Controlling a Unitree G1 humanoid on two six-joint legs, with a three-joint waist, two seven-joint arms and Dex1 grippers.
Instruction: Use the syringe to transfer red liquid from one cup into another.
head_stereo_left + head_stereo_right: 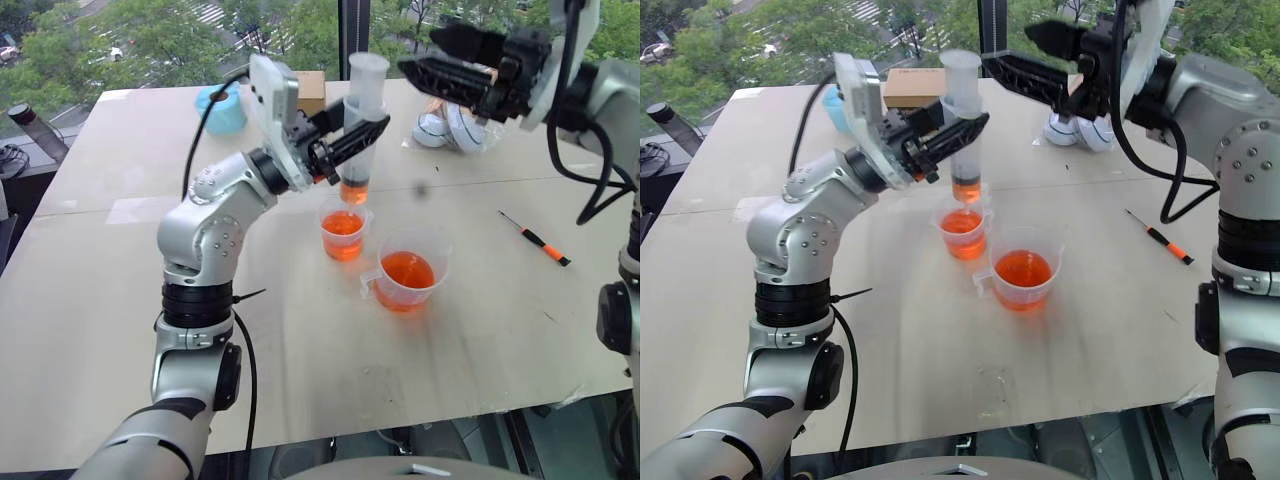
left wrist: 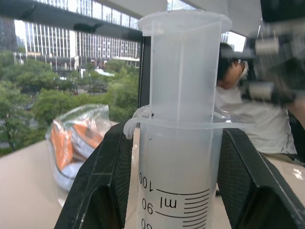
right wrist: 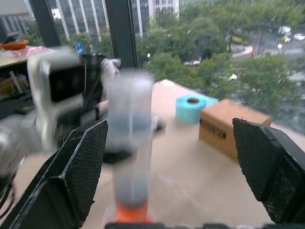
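Syringe held upright over a cup of red liquid

The left gripper point(image 1: 352, 137) has its fingers clamped on the barrel of the syringe point(image 1: 360, 125), which stands upright with its orange-tinted tip just above the smaller cup point(image 1: 343, 232) of red liquid point(image 1: 342, 224); a band of the same liquid shows at the foot of the barrel. A second, wider cup point(image 1: 405, 270), also holding red liquid, sits just beside the first on the pale surface point(image 1: 120, 300). The right gripper point(image 1: 1015, 55) hangs near the syringe's plunger top, fingers spread wide and holding nothing. An orange-handled screwdriver point(image 1: 536, 239) lies well apart on the robot's right.
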